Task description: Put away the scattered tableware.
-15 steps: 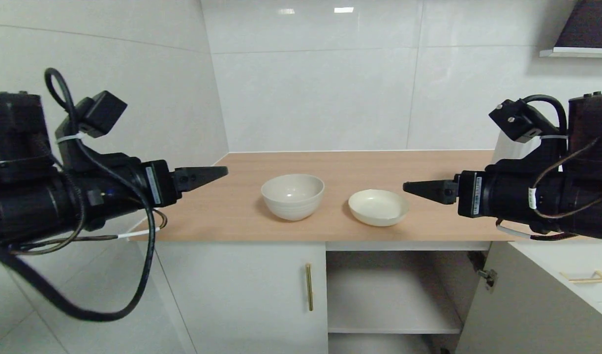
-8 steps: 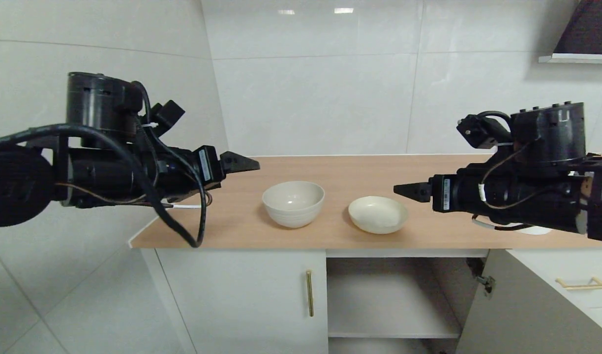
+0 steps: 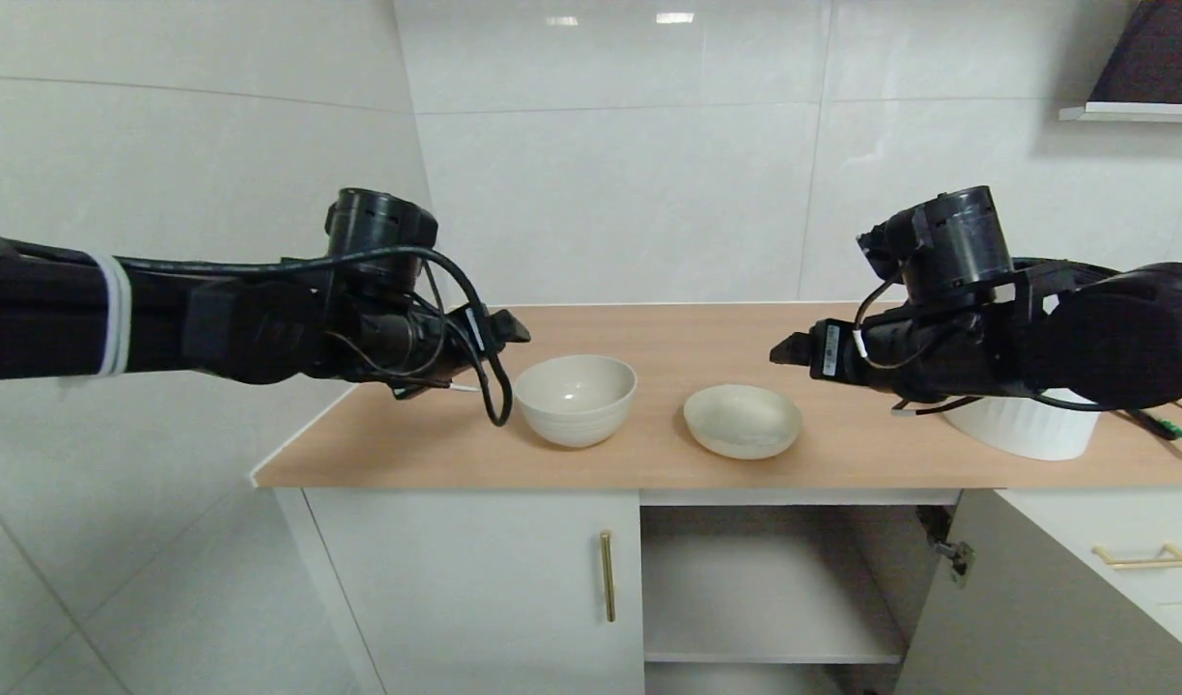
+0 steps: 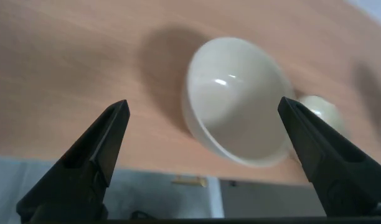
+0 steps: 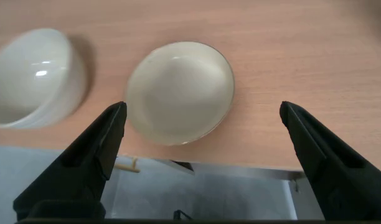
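Note:
A deep cream bowl (image 3: 576, 398) and a shallow cream dish (image 3: 743, 420) stand side by side on the wooden counter (image 3: 436, 434). My left gripper (image 3: 514, 331) hovers just left of the deep bowl, above the counter. In the left wrist view its gripper (image 4: 203, 107) is open, its fingers (image 4: 97, 162) spread wide with the deep bowl (image 4: 237, 124) ahead between them. My right gripper (image 3: 782, 352) hangs above and right of the dish. It too is open (image 5: 203, 112), with the dish (image 5: 180, 92) framed between its fingers (image 5: 315, 155) and the deep bowl (image 5: 35, 74) off to one side.
A white round container (image 3: 1026, 430) sits on the counter under my right arm, with chopsticks (image 3: 1175, 425) at the far right edge. Below the counter, the right cabinet (image 3: 765, 579) stands open showing a shelf. The left door has a brass handle (image 3: 606, 569). Tiled walls close the left and back.
Both arms have stretched forward over the counter, bringing their grippers close to the bowl and the dish. The head view shifted slightly, and the white container now shows.

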Robot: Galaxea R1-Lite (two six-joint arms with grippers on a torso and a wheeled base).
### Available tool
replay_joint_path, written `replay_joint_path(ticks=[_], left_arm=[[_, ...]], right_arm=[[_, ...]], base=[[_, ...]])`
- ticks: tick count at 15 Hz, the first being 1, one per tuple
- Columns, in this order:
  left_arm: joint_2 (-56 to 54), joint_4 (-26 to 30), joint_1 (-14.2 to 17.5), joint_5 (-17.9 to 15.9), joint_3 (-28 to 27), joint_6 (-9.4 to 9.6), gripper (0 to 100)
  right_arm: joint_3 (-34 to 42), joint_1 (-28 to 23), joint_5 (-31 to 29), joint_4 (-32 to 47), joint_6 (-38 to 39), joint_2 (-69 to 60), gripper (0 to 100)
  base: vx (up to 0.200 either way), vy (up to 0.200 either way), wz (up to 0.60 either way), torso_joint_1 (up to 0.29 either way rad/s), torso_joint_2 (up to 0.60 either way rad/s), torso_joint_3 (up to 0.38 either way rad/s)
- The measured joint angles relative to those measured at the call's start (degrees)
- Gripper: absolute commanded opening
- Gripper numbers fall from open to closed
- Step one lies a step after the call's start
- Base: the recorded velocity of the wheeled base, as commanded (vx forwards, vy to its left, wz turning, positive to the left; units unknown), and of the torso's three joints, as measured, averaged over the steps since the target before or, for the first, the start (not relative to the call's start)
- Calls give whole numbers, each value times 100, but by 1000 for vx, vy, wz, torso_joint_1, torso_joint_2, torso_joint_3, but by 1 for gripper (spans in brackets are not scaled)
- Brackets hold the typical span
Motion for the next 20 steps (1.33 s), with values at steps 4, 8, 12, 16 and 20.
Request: replay_joint_path(ticks=[4, 8, 12, 16, 20], left_arm=[[527, -279, -191, 110, -96, -6, 100], [769, -416, -210, 110, -68, -6, 100], [870, -416, -210, 110, -63, -6, 0], [896, -410, -210, 112, -63, 5, 0], [768, -396, -210, 252, -40, -1, 0]], right_arm=[[-24, 2, -11, -83, 9, 221, 100], [-26, 0, -11, -88, 9, 276, 100], [-20, 4, -13, -85, 11, 279, 100], [-15, 2, -13, -83, 11, 293, 100], [-15, 4, -11, -79, 6, 317, 100]], base=[[0, 0, 0, 0, 0, 0], [0, 0, 0, 0, 0, 0], [0, 0, 0, 0, 0, 0], [0, 0, 0, 0, 0, 0], [0, 0, 0, 0, 0, 0]])
